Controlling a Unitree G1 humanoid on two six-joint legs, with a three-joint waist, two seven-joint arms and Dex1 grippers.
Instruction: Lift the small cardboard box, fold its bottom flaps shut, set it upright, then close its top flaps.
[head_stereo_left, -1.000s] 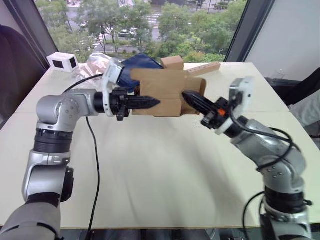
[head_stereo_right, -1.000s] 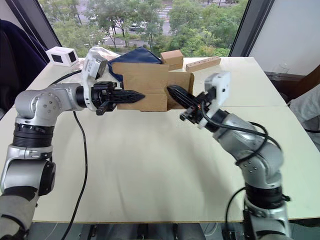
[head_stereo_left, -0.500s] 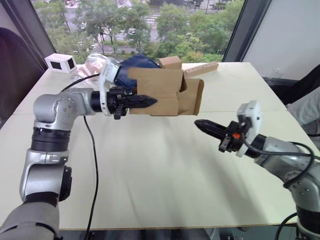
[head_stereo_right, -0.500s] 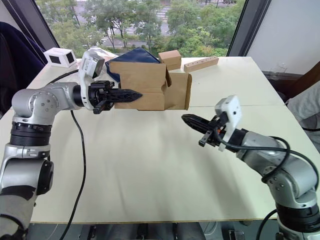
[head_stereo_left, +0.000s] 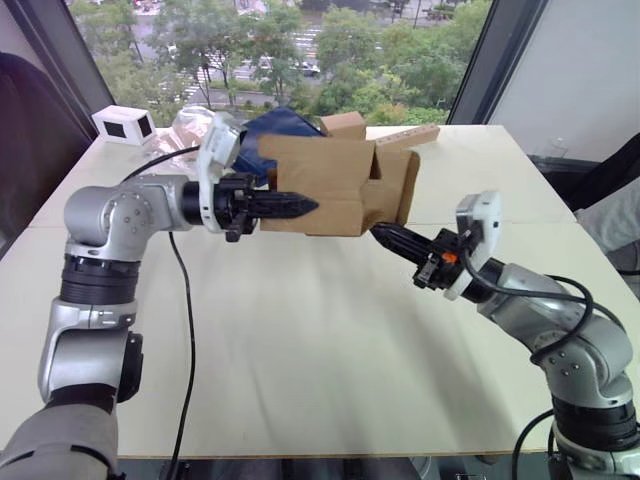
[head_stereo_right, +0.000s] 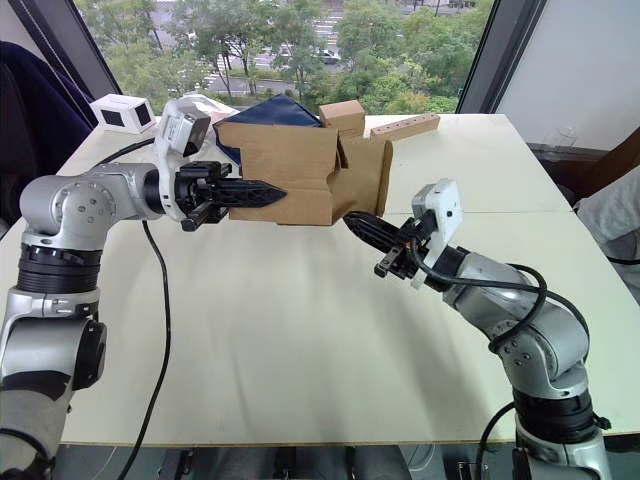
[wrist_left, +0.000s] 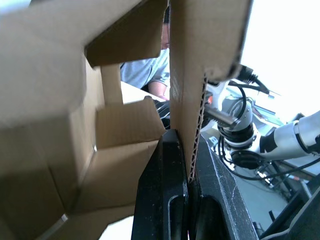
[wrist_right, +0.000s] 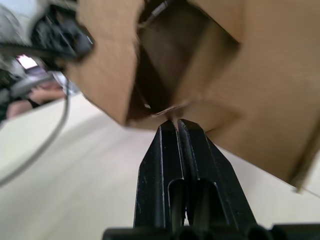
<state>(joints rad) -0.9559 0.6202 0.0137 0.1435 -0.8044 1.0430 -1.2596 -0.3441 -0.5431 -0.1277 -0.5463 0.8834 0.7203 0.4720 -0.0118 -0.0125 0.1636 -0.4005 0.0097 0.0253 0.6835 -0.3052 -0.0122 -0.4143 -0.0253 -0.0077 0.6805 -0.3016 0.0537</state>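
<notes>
Since half a second ago our right pincer (head_stereo_right: 352, 220), closed empty, swings back under the bottom flaps (head_stereo_right: 365, 178); a hard poke could twist the small cardboard box (head_stereo_right: 290, 180) from our left pincer's (head_stereo_right: 275, 192) pinch.

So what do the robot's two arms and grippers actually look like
Both arms are silver-grey metal with black joint rings and loose black cables. Each wrist carries a white camera block. The left gripper and right gripper both have two slim, tapered black fingers; the right wrist shows a small orange part.
</notes>
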